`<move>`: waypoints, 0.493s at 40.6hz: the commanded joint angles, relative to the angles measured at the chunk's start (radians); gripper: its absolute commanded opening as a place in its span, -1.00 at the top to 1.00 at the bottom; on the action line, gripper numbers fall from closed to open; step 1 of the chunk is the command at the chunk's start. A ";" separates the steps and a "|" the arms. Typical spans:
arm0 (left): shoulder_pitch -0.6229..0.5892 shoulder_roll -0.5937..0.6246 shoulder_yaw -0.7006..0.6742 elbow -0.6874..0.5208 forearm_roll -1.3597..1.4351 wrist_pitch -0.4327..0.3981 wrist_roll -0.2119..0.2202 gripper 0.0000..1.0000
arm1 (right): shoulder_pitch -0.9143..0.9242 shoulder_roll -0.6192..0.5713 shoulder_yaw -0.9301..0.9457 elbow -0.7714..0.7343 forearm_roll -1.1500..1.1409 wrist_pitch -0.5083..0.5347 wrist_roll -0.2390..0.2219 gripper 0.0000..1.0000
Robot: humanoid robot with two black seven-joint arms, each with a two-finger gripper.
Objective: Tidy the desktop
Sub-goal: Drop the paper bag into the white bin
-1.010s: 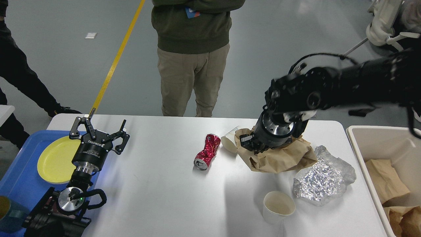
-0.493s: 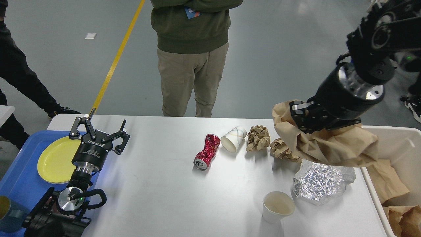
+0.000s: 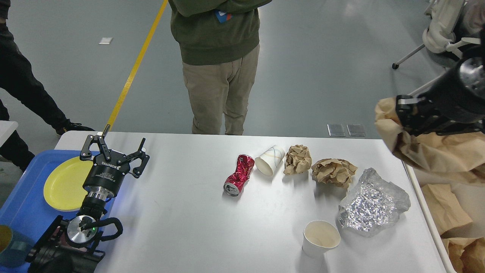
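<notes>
Risk first, near to far. Paper cup (image 3: pixel 320 238) upright at lower centre-right of the tabletop (image 3: pixel 182 212), just beside crumpled foil (image 3: pixel 373 206): light and easy to tip with any low sweep back from the right. Further up, a line of litter across the middle: crushed red can (image 3: pixel 239 174), tipped cup (image 3: pixel 269 160), two brown paper wads (image 3: pixel 298 159) (image 3: pixel 334 171). Round and loose, likely to roll or scatter if brushed.

Biggest hazard at the right edge: large brown paper (image 3: pixel 424 155) hanging from the right gripper (image 3: pixel 407 113), above the beige bin (image 3: pixel 466 201) at lower right. Grip apparently on one bunched fold only, so a slip or a snag on the bin rim could drop the sheet back onto the tabletop or outside the bin. Early release would do the same.

Jaws of the right gripper closed, clamped on that paper fold, touching nothing else visible. Jaws of the left gripper (image 3: pixel 113 153) at left spread wide, holding nothing, poised over the tabletop's left end beside the yellow plate (image 3: pixel 62 185) on the blue tray (image 3: pixel 22 204).
</notes>
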 commanded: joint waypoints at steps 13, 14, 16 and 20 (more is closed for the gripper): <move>0.001 0.000 0.000 0.000 0.000 0.000 0.000 -0.92 | -0.691 -0.443 0.010 -0.530 -0.063 -0.239 0.000 1.00; 0.000 0.000 0.000 0.000 0.000 0.000 0.000 -0.92 | -0.801 -0.469 0.077 -0.568 -0.064 -0.324 0.000 1.00; 0.000 0.000 0.000 0.000 0.000 0.000 0.000 -0.92 | -0.903 -0.489 0.140 -0.605 -0.064 -0.398 0.000 1.00; 0.000 0.000 0.000 0.000 0.000 0.000 0.000 -0.92 | -1.169 -0.488 0.298 -0.755 -0.064 -0.500 0.000 1.00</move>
